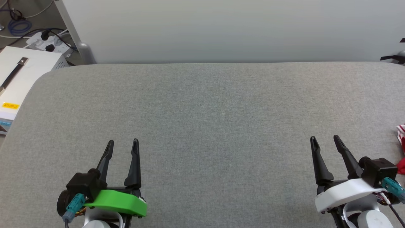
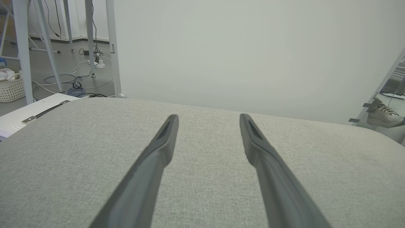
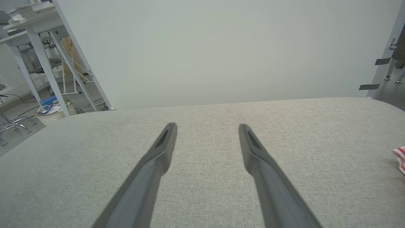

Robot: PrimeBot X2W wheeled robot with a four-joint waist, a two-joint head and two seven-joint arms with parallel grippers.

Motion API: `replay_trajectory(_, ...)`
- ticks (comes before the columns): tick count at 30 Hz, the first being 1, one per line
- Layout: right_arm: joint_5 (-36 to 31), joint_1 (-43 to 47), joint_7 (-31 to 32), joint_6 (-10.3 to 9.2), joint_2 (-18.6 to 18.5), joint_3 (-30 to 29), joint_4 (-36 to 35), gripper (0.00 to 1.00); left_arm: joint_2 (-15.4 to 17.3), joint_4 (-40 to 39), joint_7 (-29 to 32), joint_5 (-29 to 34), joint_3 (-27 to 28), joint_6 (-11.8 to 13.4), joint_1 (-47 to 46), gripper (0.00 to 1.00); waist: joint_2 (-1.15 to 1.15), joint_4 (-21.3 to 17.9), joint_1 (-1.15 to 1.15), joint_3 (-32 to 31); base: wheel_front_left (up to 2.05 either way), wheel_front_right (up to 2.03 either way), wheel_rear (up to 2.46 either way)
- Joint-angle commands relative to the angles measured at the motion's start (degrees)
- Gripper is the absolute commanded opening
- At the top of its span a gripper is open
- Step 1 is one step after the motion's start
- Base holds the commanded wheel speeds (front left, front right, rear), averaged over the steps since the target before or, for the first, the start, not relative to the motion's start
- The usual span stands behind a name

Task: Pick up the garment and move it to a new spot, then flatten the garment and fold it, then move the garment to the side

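A white box (image 1: 22,72) sits at the far left, beside the grey table (image 1: 202,104). The left gripper (image 1: 123,141) points across the table, fingers spread and empty. The right gripper (image 1: 324,137) is spread and empty too. The garment (image 1: 401,139) lies at the table's right edge, mostly cut off, seemingly bunched.

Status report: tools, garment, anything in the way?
Left tool open, empty. Right tool open, empty. Garment at right edge of grey table, untouched. Nothing in the way.
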Motion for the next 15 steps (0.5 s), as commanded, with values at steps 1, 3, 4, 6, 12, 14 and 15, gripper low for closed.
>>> replay_trajectory(1,-0.3,0.0,-0.4,-0.03,0.0,0.2,0.3,1.0,-0.5,0.0,-0.3,0.6,0.6,-0.2,0.9,1.0,0.0,-0.2,0.0,0.0,0.0,0.0,0.0)
replay_trajectory(3,-0.1,-0.2,-0.4,-0.03,0.0,0.3,0.6,1.0,-0.7,0.1,-0.3,0.8,1.1,-0.4,0.8,1.0,0.0,-0.4,0.0,0.0,0.0,0.0,0.0)
replay_trajectory(4,0.0,-0.3,-0.4,-0.03,0.0,0.4,0.7,1.0,-0.8,0.2,-0.3,0.8,1.2,-0.4,0.8,1.0,0.0,-0.5,0.0,0.0,0.0,0.0,0.0)
replay_trajectory(6,0.1,-0.5,-0.3,-0.03,0.0,0.4,0.8,1.0,-0.9,0.4,-0.3,1.0,1.5,-0.6,0.8,1.0,0.0,-0.6,0.0,0.0,0.0,0.0,0.0)
replay_trajectory(12,0.1,0.0,-0.1,0.0,0.0,0.4,0.9,0.0,-0.9,0.7,0.1,0.9,1.6,-0.6,0.0,0.0,0.0,-0.9,0.0,0.0,0.0,0.0,0.0)
replay_trajectory(14,0.1,0.0,-0.1,0.0,0.0,0.4,0.9,0.0,-0.9,0.6,0.1,0.9,1.6,-0.6,0.0,0.0,0.0,-0.9,0.0,0.0,0.0,0.0,0.0)
replay_trajectory(15,0.0,0.0,0.0,0.0,0.0,0.4,0.8,0.0,-0.9,0.6,0.2,1.0,1.6,-0.5,0.0,0.0,0.0,-0.9,0.0,0.0,0.0,0.0,0.0)
